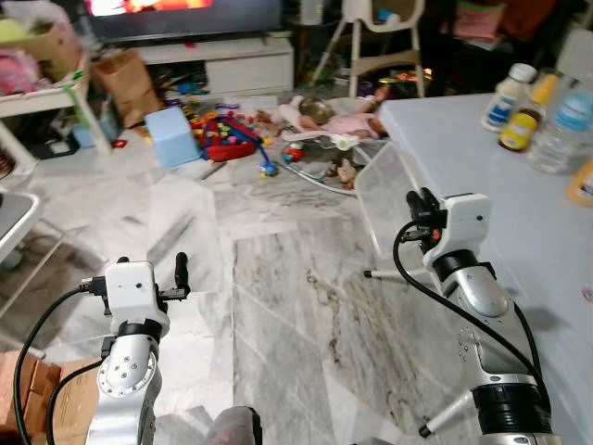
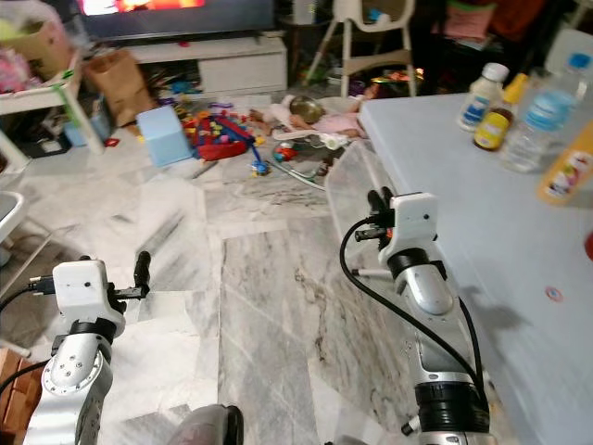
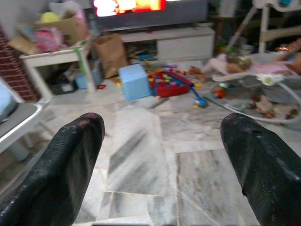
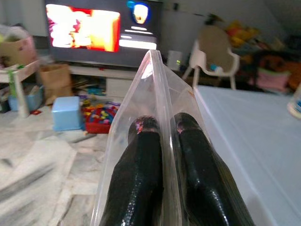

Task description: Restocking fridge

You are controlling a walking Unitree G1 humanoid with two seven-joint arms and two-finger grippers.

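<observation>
Nearest, the left gripper [image 3: 160, 150] is held at about table height over the marble floor [image 1: 278, 306], its two black fingers [image 3: 61, 169] spread wide apart with nothing between them. To the right and a little ahead, the right gripper [image 4: 162, 129] is raised beside the left edge of the table [image 1: 482, 176]; its fingers [image 4: 141, 174] are pressed together on a clear plastic bin [image 1: 394, 199], which stands up from the grip with its thin edge pinched between the fingertips and its body hanging just off the table's edge. Further along the pale tabletop stands a cluster of bottles: a white one [image 1: 508, 96], a yellow-capped one with dark contents [image 1: 522, 121], a clear water bottle with a blue cap [image 1: 561, 130], and an orange one [image 2: 567, 165] at the frame's edge. Beyond the arms the floor is strewn with toys [image 1: 227, 134], a light blue box [image 1: 173, 136] among them, and a doll [image 1: 338, 120] lying near a high chair [image 1: 380, 42]. At the back a lit TV [image 4: 103, 30] sits above a white cabinet [image 1: 236, 65], with a brown paper bag [image 1: 125, 83] to its left.
</observation>
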